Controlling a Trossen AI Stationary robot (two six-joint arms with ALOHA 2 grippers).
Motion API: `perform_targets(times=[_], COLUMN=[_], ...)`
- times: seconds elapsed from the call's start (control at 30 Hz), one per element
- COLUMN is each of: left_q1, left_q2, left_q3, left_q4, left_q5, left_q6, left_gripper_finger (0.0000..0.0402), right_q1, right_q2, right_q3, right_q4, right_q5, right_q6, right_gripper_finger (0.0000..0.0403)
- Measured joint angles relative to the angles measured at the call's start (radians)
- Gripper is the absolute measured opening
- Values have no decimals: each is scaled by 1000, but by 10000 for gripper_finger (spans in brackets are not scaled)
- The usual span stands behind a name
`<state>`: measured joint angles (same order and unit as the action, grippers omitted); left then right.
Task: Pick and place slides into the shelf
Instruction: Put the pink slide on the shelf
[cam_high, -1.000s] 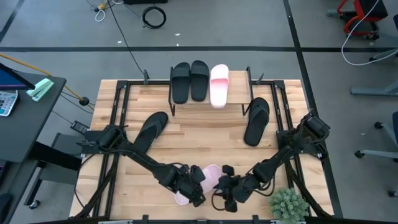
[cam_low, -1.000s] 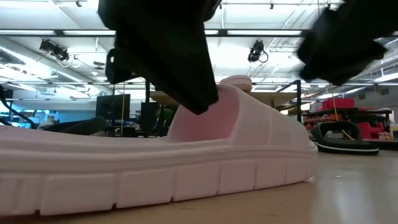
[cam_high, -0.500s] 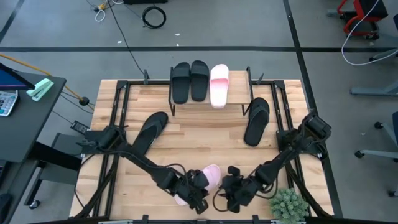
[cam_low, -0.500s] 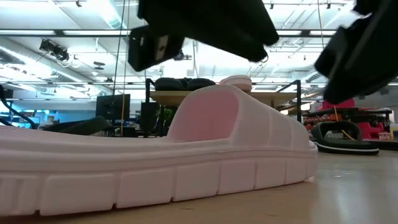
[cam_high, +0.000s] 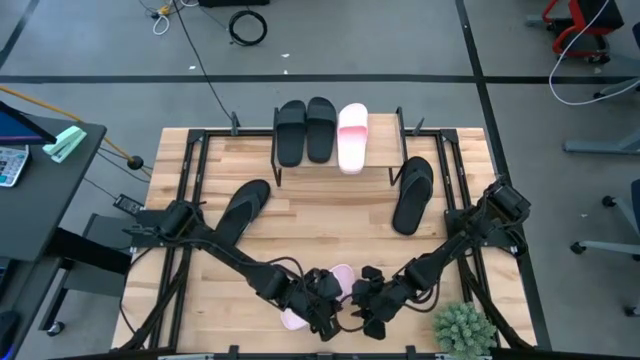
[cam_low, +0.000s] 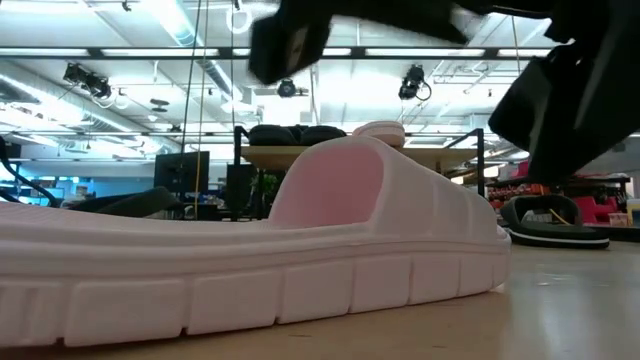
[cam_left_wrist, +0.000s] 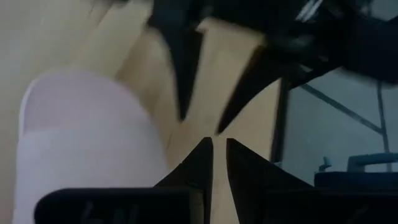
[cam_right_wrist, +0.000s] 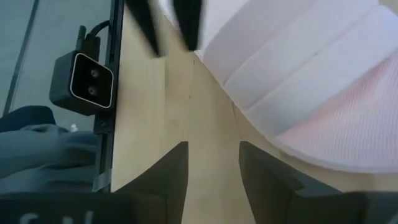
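A pale pink slide (cam_high: 343, 277) lies sole-down on the table near its near edge; it also shows in the low view (cam_low: 300, 260). My left gripper (cam_high: 330, 305) hovers above and beside its toe end (cam_left_wrist: 81, 143), fingers all but closed and empty (cam_left_wrist: 219, 146). My right gripper (cam_high: 368, 300) hovers just to the slide's right, open and empty (cam_right_wrist: 211, 155). The shelf (cam_high: 385, 155) at the far edge carries two black slides (cam_high: 305, 130) and a pink one (cam_high: 352, 137). Two more black slides (cam_high: 243, 210) (cam_high: 412, 193) lie on the table.
A small green plant (cam_high: 463, 328) stands at the near right corner. A black frame runs along the table's left and right sides. The low camera (cam_right_wrist: 84, 81) sits at the near edge. Bare wood lies in the middle of the table.
My left gripper has risen off the pink slide's strap and gone toward the table's right edge. My right gripper has lowered slightly. The pink slide has stayed where it was.
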<state>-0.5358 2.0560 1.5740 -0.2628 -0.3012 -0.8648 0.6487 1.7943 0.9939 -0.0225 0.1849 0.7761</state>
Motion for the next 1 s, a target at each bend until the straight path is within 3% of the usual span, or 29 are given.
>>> perform_targets(times=[0.13, 0.27, 0.33, 0.43, 0.67, 1.0], left_q1=[-4, -18, -27, -47, -107, -137], left_q2=[0, 0, 0, 0, -3, -3], left_q3=[91, 240, 331, 467, 700, 760], left_q4=[-42, -193, -306, -448, -624, -665], left_q5=[0, -1, -2, -29, -221, -241], left_q6=[98, 209, 258, 323, 449, 517], left_gripper_finger=[44, 27, 15, 5, 18, 15], right_q1=[-1, 8, 11, 11, -33, -149], right_q2=[7, 37, 67, 116, 147, 149], right_q3=[0, -4, -4, -4, -3, 0], right_q4=[4, 4, 15, 69, 92, 39], right_q5=[2, -4, -3, -3, 19, 0], right_q6=[-18, -12, -17, -12, -21, -104], right_gripper_finger=[113, 32, 10, 14, 7, 3])
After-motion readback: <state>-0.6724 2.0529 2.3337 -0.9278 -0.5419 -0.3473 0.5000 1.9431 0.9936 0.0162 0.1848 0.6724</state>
